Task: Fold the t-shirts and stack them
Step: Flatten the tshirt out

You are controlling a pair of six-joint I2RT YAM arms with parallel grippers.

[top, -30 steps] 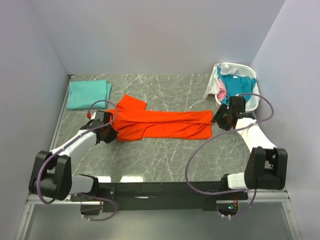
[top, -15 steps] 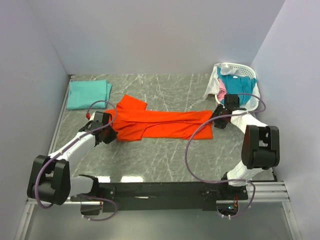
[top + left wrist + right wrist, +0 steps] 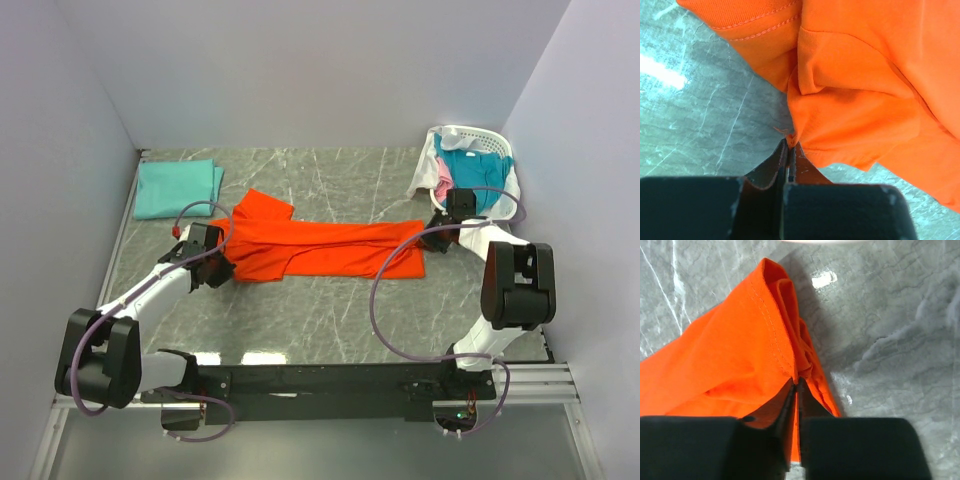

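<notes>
Orange t-shirt (image 3: 330, 250), stretched in a long band across the middle of the grey marbled tabletop (image 3: 330, 320). Left pincer (image 3: 789, 145) clamped on a bunched edge at its left end; right pincer (image 3: 795, 382) clamped on the stitched hem at its right end. Folded mint-green t-shirt (image 3: 177, 188) at far left. White basket (image 3: 478, 132) at far right, holding teal, pink and white t-shirts (image 3: 465, 165).

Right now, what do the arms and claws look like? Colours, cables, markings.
On the left arm and right arm: white links, chunky black joint housings. A mauve cable loops along each. The left claw and right claw: black bodies, thin dark tapered fingers. No markings legible.
</notes>
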